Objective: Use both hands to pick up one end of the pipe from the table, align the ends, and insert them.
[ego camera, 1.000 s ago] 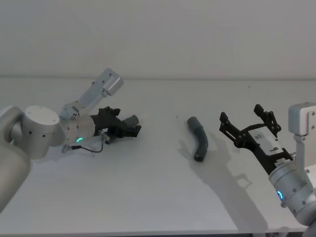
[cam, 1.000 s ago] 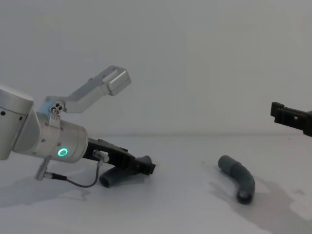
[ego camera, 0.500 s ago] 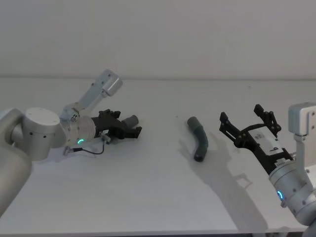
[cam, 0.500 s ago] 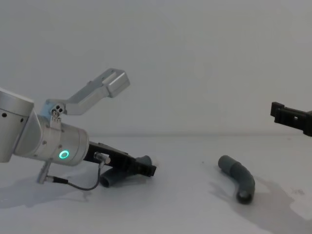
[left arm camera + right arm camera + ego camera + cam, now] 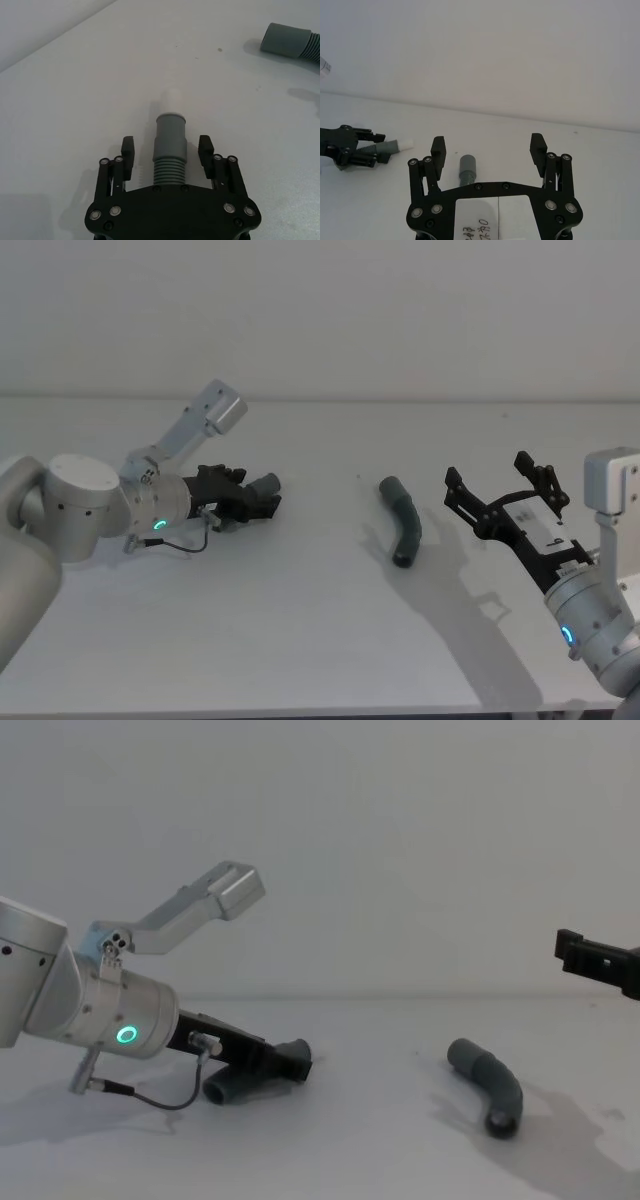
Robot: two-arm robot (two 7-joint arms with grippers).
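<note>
My left black two-fingered gripper (image 5: 167, 147) reaches low over the plain white table (image 5: 300, 630), tilted down. Its fingers (image 5: 128, 156) are parted either side of the ribbed dark grey plastic tube piece with the pale narrow tip (image 5: 170, 145), with a gap on each side, so nothing is clamped. My right black gripper (image 5: 488, 145) hovers wide open and empty just beside the second bent dark grey tube piece (image 5: 404, 523), which lies free and well apart from the first. From the head camera the left fingers cover most of their piece, and the chest camera cuts the right gripper off at its edge.
</note>
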